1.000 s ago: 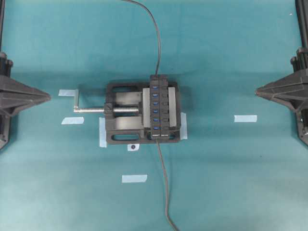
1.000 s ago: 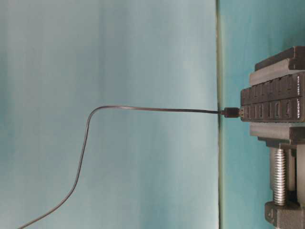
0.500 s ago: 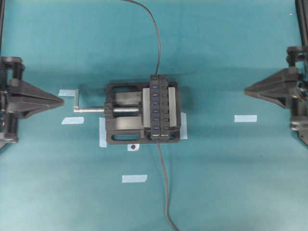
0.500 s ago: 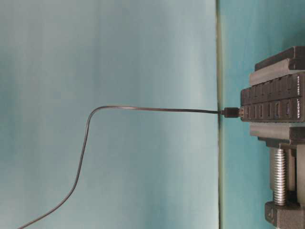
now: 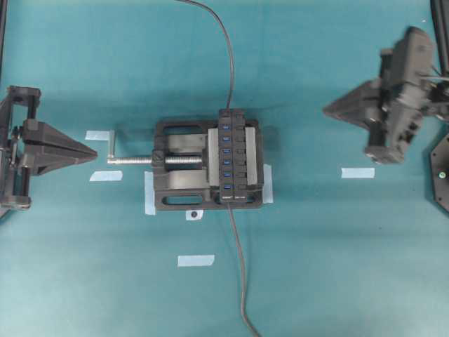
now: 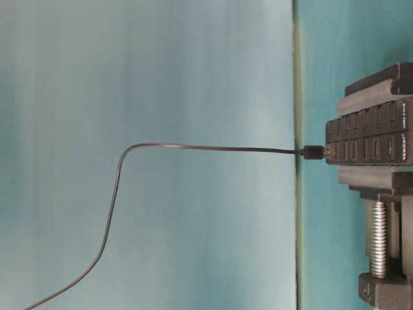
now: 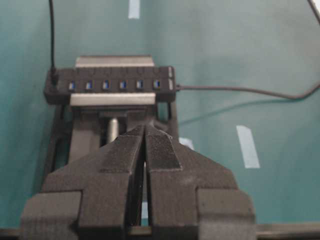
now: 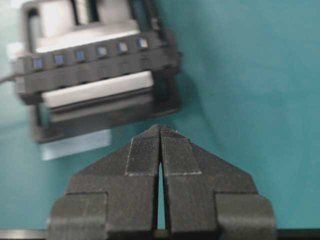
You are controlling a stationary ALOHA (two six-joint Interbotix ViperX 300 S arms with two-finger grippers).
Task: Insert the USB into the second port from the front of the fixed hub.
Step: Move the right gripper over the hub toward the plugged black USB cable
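Black fixed hub [image 5: 232, 156] is running top-to-bottom at frame centre, clamped in the vise [image 5: 184, 166]. USB [image 5: 230, 198] is seemingly sitting at its upper end. My left gripper [image 5: 90, 151] and right gripper [image 5: 331, 109] are both pressed together, empty, roughly equidistant.

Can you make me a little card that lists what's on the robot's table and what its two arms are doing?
Hub: long, black, blue ports, clamped in a black vise
Top cable: thin, black, leaves the hub's far end
Bottom cable: thin, black, leaves the hub's near end
Left end effector: shut, empty, left of the vise, not touching it
Right end effector: shut, empty, off to the right
Tape strips: pale, on the teal table
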